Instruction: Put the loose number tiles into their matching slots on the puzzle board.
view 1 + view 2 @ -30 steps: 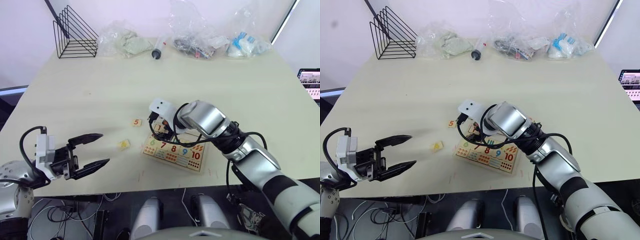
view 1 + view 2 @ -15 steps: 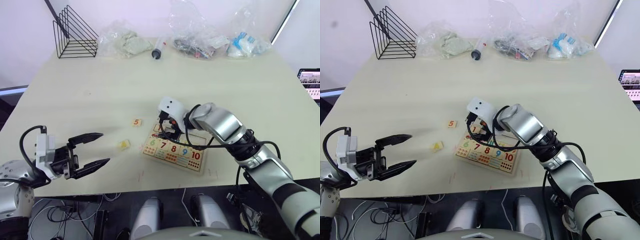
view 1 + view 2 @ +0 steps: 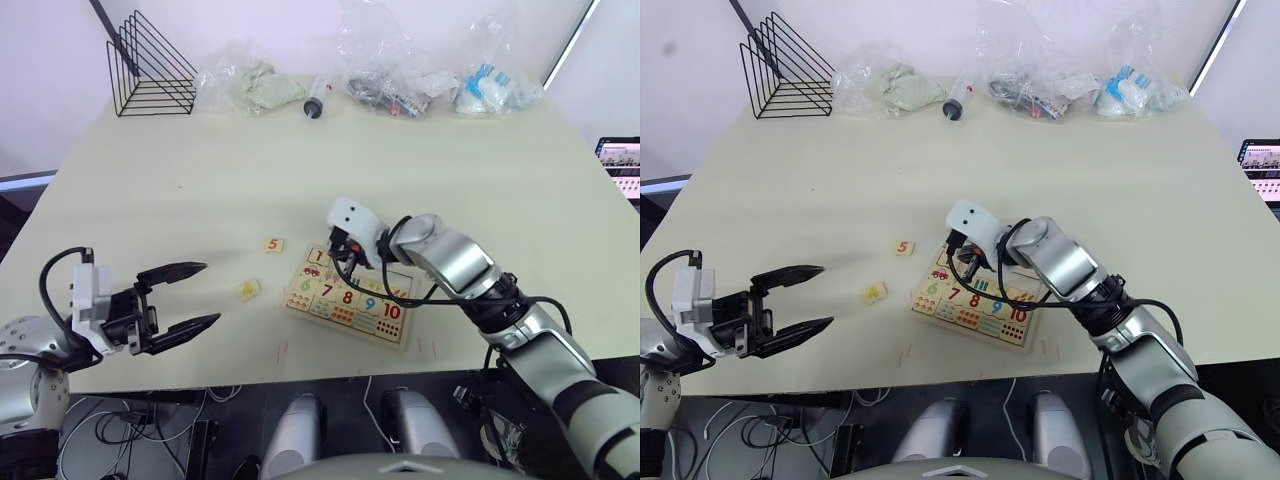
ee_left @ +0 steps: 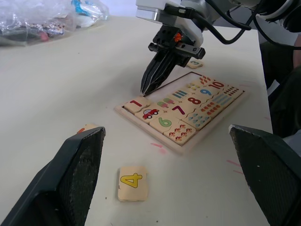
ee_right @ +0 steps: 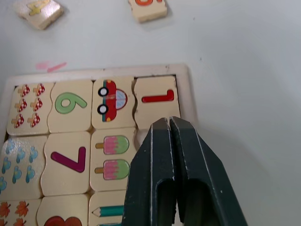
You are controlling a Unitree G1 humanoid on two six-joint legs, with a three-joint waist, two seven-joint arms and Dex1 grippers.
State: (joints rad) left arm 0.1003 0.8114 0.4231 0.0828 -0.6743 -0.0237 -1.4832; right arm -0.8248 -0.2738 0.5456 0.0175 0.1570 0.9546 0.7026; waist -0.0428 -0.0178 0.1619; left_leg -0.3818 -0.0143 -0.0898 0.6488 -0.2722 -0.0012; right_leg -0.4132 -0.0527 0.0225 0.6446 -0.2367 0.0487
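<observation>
The board (image 3: 348,295) lies flat near the front edge of the bench (image 3: 200,180). The 1 tile (image 5: 155,96) already sits in its corner slot, beside the car picture. The right gripper (image 4: 151,80) hangs just over that corner with its fingers pressed together, tips down next to the 1 and holding nothing. The left gripper (image 3: 185,300) waits well off to the left of the board, its fingers spread wide and empty.

Three loose tiles show on the bench: the 4 tile (image 4: 132,182) left of the board, the 5 tile (image 3: 273,244) just beyond it, and a 3 tile (image 4: 194,63) on the far side of the board.

These tiles look like thin, stiff, light wood, so I'd guess they weigh almost nothing and won't bend or break. The trouble is that they lie flat, with little edge to catch, and will likely skate on the smooth bench if nudged. The best hold is probably across two opposite side edges, fingers straight down, keeping the digit upward so it drops square into its slot.
</observation>
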